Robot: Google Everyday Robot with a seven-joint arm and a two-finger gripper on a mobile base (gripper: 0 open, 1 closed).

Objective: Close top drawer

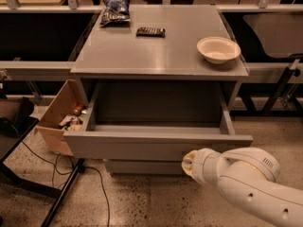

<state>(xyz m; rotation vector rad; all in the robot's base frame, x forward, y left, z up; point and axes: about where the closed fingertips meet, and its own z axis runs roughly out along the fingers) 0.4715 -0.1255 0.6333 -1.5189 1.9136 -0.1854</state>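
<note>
Against the plain, handleless grey front of the partly open top drawer (142,144), the gripper (188,162) is resting, its fingers shut.

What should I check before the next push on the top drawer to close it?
1. The top drawer is shut: not ok, it stands pulled out of the cabinet.
2. The gripper is at the drawer's front: ok, low and right of the middle.
3. Nothing sticks up above the drawer's walls: ok.
4. The cardboard box is clear of the drawer's left wall: cannot tell, it sits close beside it.
5. The bowl sits fully on the cabinet top: ok, near the right edge.
</note>
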